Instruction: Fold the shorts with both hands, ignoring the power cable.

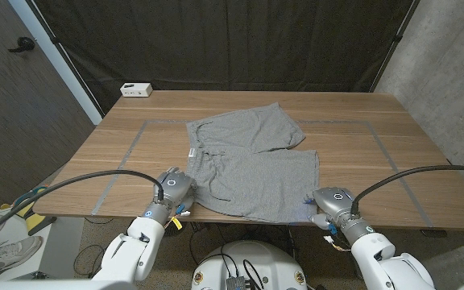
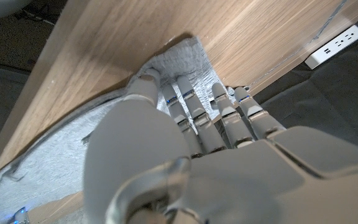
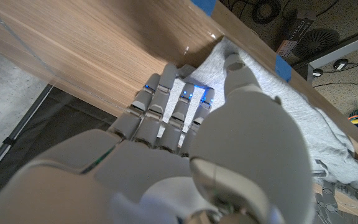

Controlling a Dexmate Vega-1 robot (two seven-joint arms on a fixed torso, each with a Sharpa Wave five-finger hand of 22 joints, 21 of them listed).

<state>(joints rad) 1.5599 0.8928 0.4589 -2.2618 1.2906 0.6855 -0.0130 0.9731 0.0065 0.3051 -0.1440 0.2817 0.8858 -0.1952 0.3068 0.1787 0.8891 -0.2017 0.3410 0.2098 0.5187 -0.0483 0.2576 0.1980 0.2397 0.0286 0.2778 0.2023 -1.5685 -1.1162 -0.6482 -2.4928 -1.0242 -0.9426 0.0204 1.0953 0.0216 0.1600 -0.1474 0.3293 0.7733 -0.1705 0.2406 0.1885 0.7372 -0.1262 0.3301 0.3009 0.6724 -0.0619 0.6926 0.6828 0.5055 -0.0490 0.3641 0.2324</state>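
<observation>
Here, grey shorts [image 1: 252, 165] are seen spread on the wooden table [image 1: 353, 113], with both hands set at their near corners.

In the head view, the shorts lie at the table's middle, one leg partly turned over at the far side; the left hand [image 1: 176, 189] is placed at the near left corner, the right hand [image 1: 331, 201] at the near right, and a white power strip [image 1: 136, 89] is seen at the far left corner. In the left wrist view, thumb and fingers [image 2: 188, 112] are closing on the cloth. In the right wrist view, the hem lies under the thumb, not yet gripped, beside blue tape [image 3: 204, 5]. The cloth is judged light, soft and limp, best taken at corners. No writing can be read.
</observation>
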